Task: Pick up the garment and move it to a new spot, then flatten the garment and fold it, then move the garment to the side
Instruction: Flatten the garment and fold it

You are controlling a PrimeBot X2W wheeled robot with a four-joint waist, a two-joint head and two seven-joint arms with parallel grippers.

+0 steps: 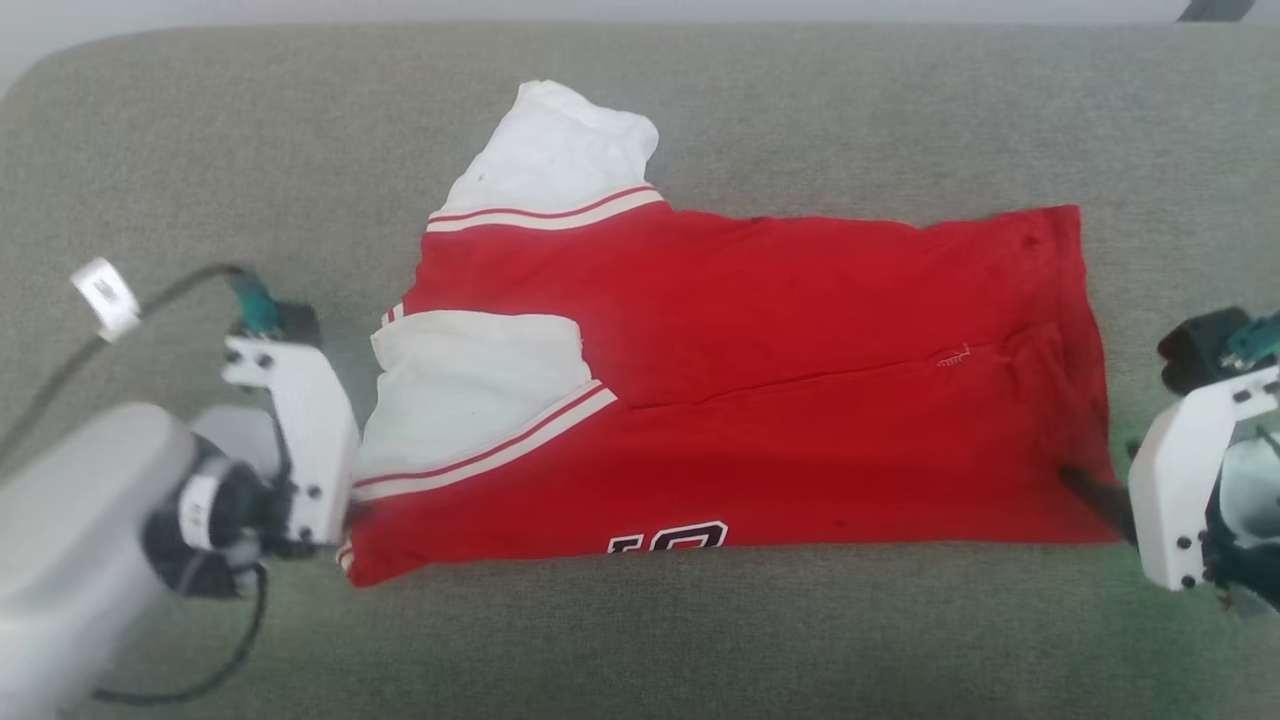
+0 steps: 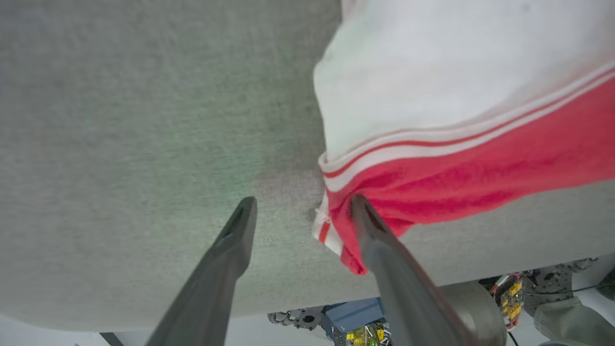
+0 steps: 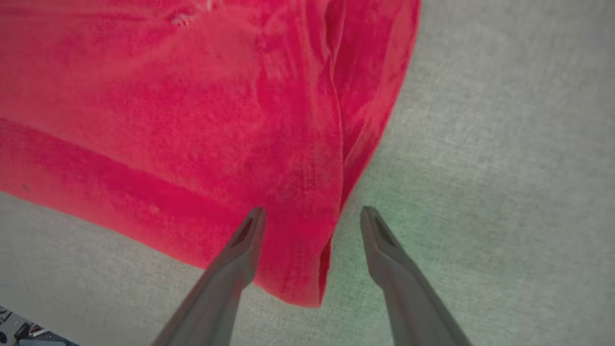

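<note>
The garment [image 1: 760,390] lies folded lengthwise on the grey cushioned surface [image 1: 640,640]: a red body with two white sleeves at its left end and part of the black-and-white number at its near edge. My left gripper [image 1: 345,515] sits at the garment's near-left corner. In the left wrist view this gripper [image 2: 302,204] is open, one finger touching the striped red corner [image 2: 336,230] and the other over bare fabric. My right gripper [image 1: 1090,490] is at the near-right corner. Seen from the right wrist, the gripper [image 3: 312,214] is open and straddles the red hem corner [image 3: 298,269].
A cable with a white tag [image 1: 105,295] loops off my left wrist. The surface's front edge [image 2: 288,307] runs close below the left gripper, with robot parts [image 2: 355,322] beneath it. Bare grey cushion surrounds the garment on all sides.
</note>
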